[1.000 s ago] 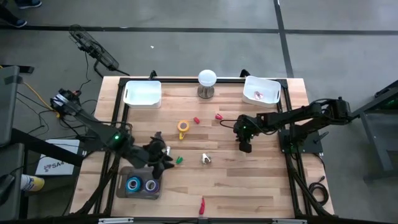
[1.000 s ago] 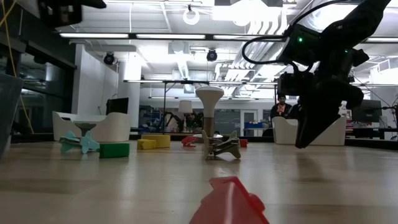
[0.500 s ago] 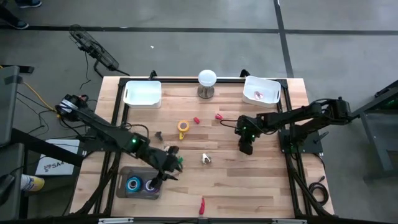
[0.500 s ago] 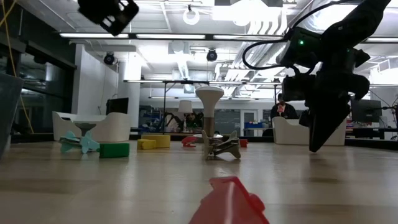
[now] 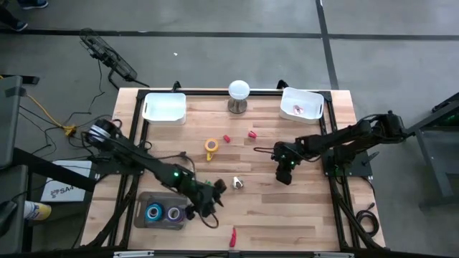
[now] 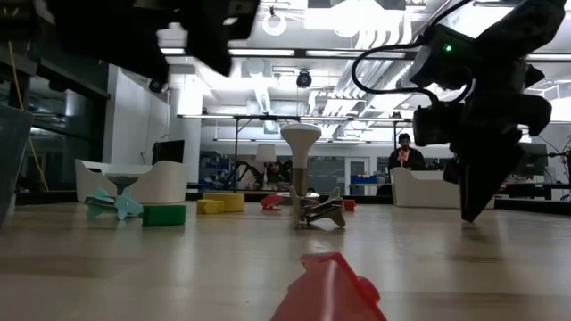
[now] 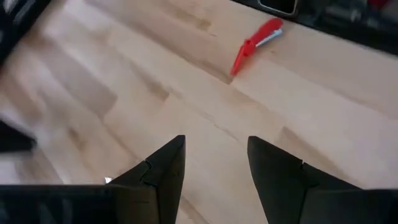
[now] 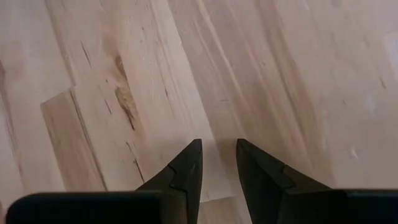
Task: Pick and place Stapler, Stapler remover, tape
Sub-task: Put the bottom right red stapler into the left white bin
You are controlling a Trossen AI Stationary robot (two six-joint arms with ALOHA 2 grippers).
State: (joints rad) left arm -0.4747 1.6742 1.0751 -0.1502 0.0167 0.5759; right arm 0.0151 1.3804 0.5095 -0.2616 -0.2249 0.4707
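The left gripper (image 5: 213, 206), jaws apart and empty, had swung right from the grey tray (image 5: 140, 213) holding 2 tape rolls (image 5: 163, 213); the red stapler remover (image 5: 232, 236) lay just ahead. The right gripper (image 5: 285, 177), slightly open and empty, had moved across at the same height.

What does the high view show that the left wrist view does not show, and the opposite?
Only the high view shows the grey tray holding a blue tape roll and a purple tape roll, the two white bins, the yellow-orange tape roll, and the right pincer hanging over bare wood. Only the left wrist view shows the gap between the left pincer's fingers, open with nothing between them. Both views show the red tool near the table's front edge and the wooden table.
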